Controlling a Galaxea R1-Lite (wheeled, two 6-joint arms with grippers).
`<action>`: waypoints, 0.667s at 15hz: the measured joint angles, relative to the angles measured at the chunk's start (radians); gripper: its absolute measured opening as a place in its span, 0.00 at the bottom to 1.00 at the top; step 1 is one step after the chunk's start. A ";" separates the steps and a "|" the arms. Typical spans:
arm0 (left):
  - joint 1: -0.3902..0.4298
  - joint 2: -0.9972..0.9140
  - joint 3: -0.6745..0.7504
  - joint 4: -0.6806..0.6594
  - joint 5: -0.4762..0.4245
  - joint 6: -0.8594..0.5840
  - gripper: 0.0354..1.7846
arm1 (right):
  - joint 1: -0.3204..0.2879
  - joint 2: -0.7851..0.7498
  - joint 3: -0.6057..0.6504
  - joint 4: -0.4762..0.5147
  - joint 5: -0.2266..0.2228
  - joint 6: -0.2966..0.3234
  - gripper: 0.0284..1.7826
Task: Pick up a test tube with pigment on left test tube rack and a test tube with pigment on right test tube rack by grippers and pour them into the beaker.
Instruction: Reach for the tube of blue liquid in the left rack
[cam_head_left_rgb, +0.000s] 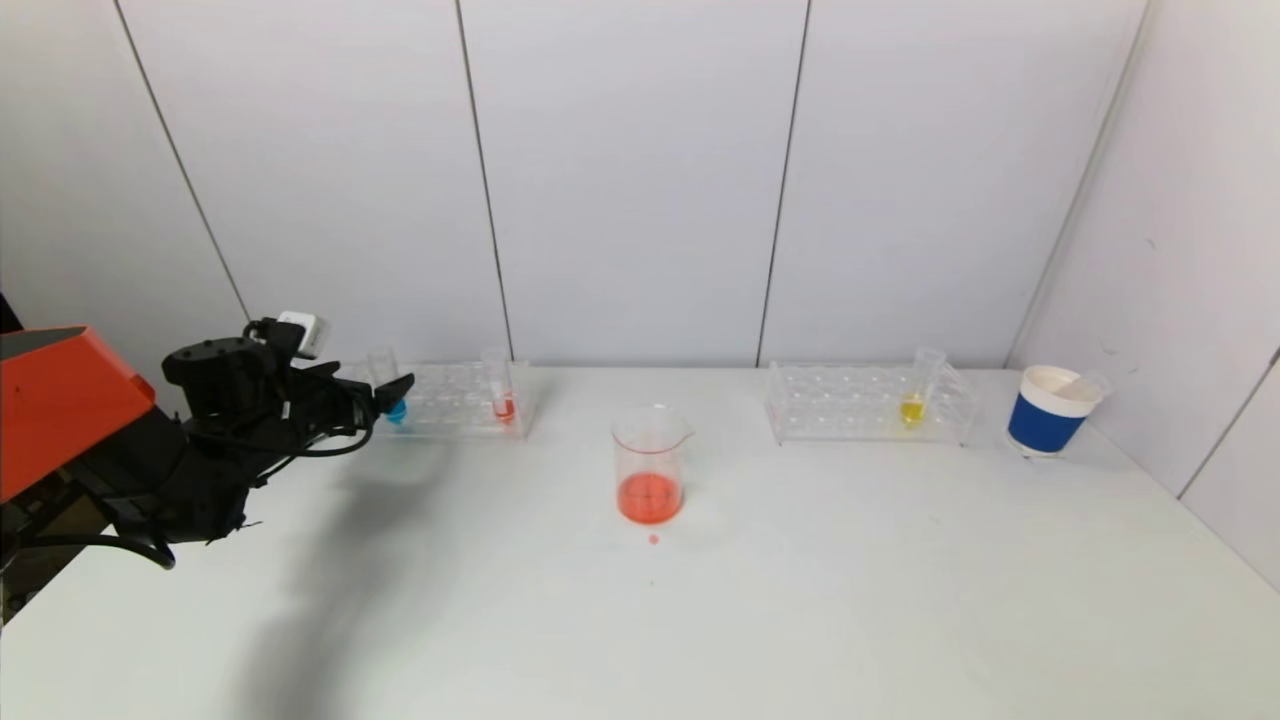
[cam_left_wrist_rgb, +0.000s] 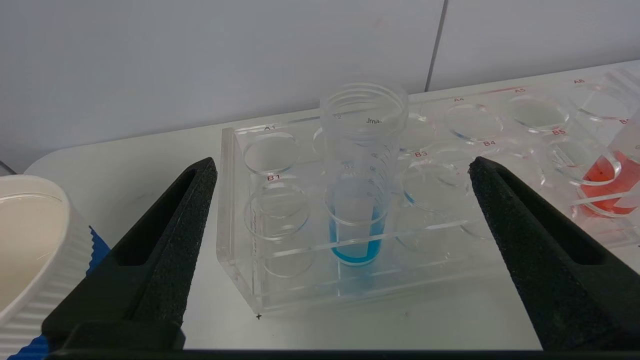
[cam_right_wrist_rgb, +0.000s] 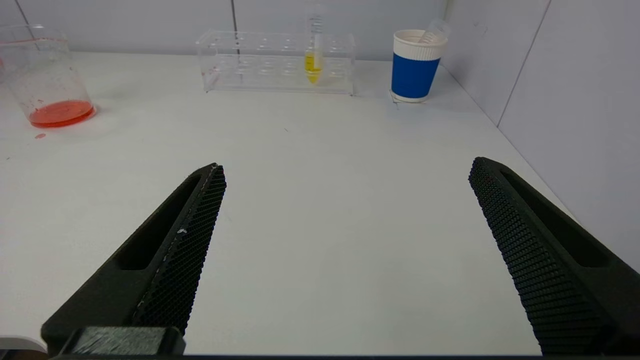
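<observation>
The left gripper (cam_left_wrist_rgb: 342, 172), black with textured pads, has its jaws spread wide in front of the clear acrylic left test tube rack (cam_left_wrist_rgb: 235, 225), framing an upright clear test tube with blue liquid (cam_left_wrist_rgb: 357, 200) without touching it; in the head view that tube is partly hidden behind the gripper's tip. A second tube holding red liquid (cam_head_left_rgb: 503, 395) stands further along the same rack, cut off at the edge of the left wrist view. A white ribbed cup with a blue band (cam_left_wrist_rgb: 30, 250) sits just beside the gripper, only partly in frame. The glass beaker with orange-red liquid at its bottom (cam_head_left_rgb: 650, 465) stands mid-table between the racks, a small red spot before it. The right gripper (cam_right_wrist_rgb: 345, 170), unseen from the head camera, hangs over bare table with jaws wide apart, well short of the clear right test tube rack (cam_right_wrist_rgb: 250, 65) and its tube of yellow liquid (cam_right_wrist_rgb: 313, 60). A blue paper cup with white rim (cam_right_wrist_rgb: 416, 67) stands near that rack with a clear object, hard to identify, leaning inside
</observation>
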 joint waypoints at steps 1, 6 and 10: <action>-0.001 0.001 -0.010 0.010 0.002 0.000 0.99 | 0.000 0.000 0.000 0.000 0.000 0.000 0.99; -0.003 0.004 -0.027 0.021 0.002 0.000 0.99 | 0.000 0.000 0.000 0.000 0.000 0.000 0.99; -0.004 0.006 -0.037 0.024 0.003 0.000 0.99 | 0.000 0.000 0.000 0.000 0.000 0.000 0.99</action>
